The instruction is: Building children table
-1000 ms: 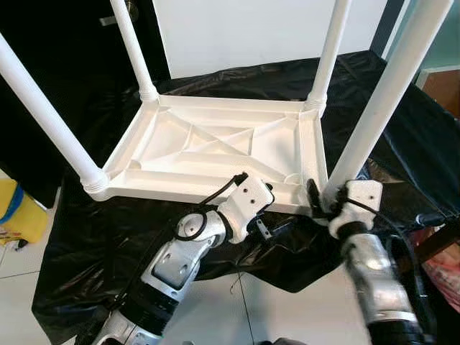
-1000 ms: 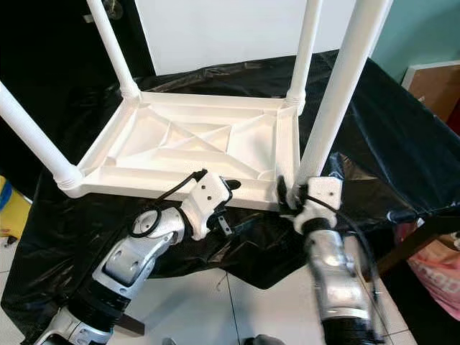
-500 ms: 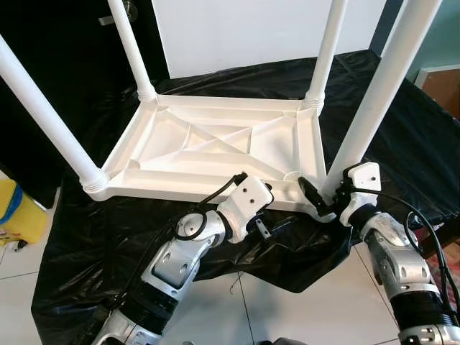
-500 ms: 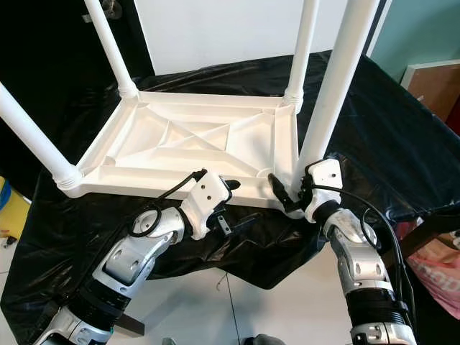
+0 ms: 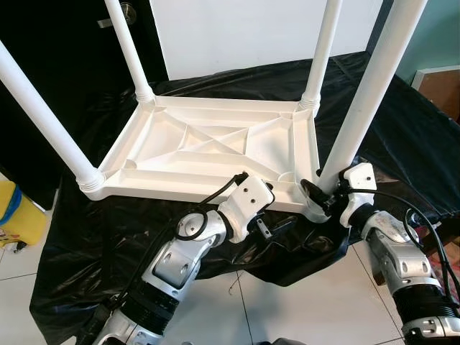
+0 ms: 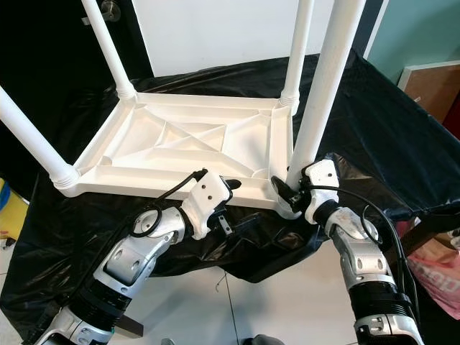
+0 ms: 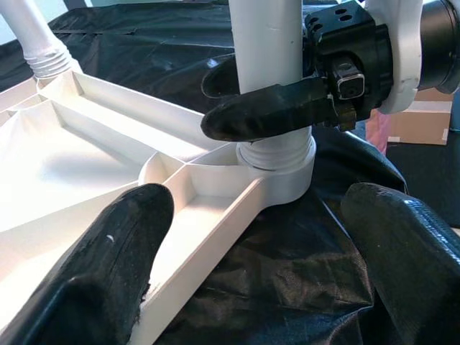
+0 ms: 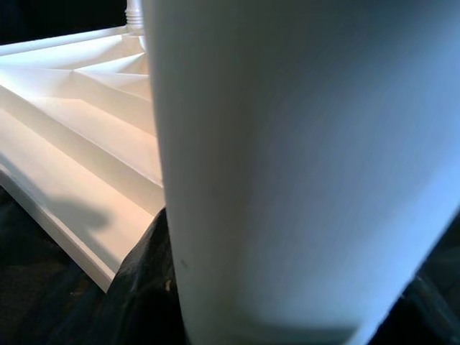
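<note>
**A:** What is changing at the near right corner?

**B:** A second ago the right end effector (image 5: 321,199) was coming at the near right leg (image 5: 359,108) from below, its forearm running straight down the lower right of the left eye view. Now it is sitting at the foot of that leg, the forearm angling out toward the lower right. The leg is standing a touch straighter in its corner socket (image 7: 277,169) than it was. I am reading that as the leg being seated or twisted home, so all four legs are now on the upturned white tabletop (image 5: 208,147).

**A:** Is the right end effector actually gripping?

**B:** It is looking that way. In the left wrist view its black fingers (image 7: 269,111) are wrapping the leg just above the ribbed collar, one on each side, closing against the plastic. The right wrist view is showing the white leg pressed close.

**A:** And the left end effector?

**B:** The left end effector (image 7: 251,269) is hovering wide open, holding nothing, at the tabletop's near rim, low centre of the left eye view. One finger (image 7: 115,251) is lying over the rim; I cannot tell if it is touching.

**A:** Where is the tabletop resting?

**B:** It is lying upside down on a counter covered in black plastic sheeting (image 5: 108,237), mid-frame.
</note>
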